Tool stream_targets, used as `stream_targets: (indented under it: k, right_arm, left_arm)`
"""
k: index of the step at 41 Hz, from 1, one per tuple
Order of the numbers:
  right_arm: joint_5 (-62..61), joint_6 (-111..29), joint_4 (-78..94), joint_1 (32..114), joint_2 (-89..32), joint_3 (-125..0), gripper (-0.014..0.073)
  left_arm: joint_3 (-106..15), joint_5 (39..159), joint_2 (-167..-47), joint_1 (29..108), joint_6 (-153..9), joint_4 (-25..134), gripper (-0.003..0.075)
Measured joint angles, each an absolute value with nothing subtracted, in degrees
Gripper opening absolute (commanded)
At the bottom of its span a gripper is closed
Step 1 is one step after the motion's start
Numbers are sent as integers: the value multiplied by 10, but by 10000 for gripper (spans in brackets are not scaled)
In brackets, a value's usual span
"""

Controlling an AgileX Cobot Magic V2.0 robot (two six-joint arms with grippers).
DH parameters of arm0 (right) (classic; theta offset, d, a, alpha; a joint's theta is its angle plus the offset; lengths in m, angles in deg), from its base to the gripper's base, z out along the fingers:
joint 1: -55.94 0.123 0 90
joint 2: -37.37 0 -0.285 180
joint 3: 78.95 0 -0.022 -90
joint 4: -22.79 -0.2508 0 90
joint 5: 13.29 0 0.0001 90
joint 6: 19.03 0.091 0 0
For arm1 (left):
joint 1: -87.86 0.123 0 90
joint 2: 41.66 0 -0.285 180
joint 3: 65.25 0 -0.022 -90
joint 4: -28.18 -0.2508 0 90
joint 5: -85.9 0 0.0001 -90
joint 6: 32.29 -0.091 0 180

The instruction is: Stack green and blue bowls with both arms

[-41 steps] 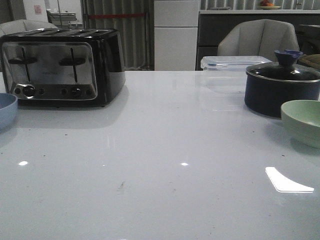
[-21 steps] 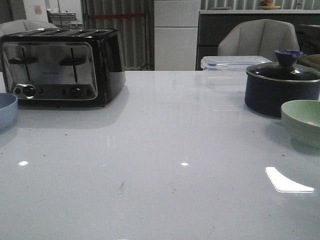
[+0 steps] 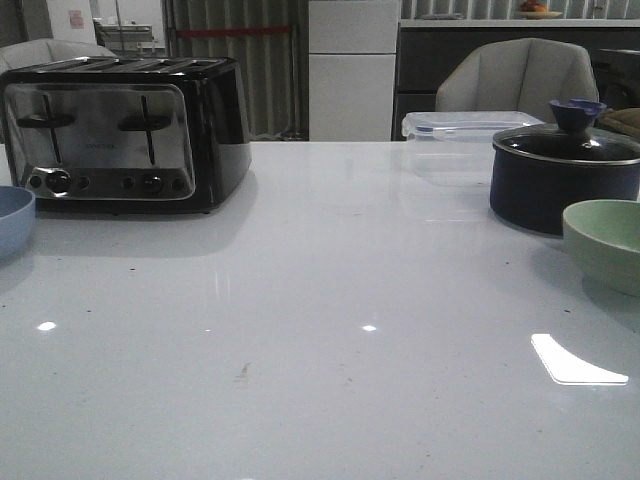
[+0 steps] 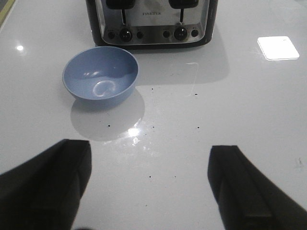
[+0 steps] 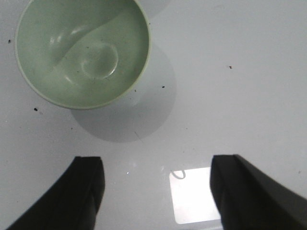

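White glossy table (image 3: 330,300) carries the blue bowl (image 3: 14,218) far left and green bowl (image 3: 605,240) far right. Left gripper (image 4: 148,184) and right gripper (image 5: 156,191) hover spread wide, apparently empty.

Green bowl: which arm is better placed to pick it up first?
The right. The green bowl lies just ahead of the open right hand, at the table's right side. The left hand, also open, faces the blue bowl instead.

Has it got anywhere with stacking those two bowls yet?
Barely. Nothing is stacked: the blue bowl sits by the toaster, the green bowl far across by the pot. Left hand and right hand are open, holding nothing. Grasping and stacking remain.
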State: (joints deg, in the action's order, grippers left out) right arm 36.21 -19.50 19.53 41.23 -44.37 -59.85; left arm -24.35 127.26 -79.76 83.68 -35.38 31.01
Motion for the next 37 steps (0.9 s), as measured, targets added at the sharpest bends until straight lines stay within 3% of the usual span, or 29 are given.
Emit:
stream_targets:
  k: [8, 37]
  right_arm:
    - [351, -263, 110, 365, -541, -648, 558]
    - [217, -361, -17, 361, -763, -686, 556]
  left_arm:
    - [-244, 1273, -798, 837, -354, 310, 564]
    - [-244, 1273, -798, 837, -354, 310, 564]
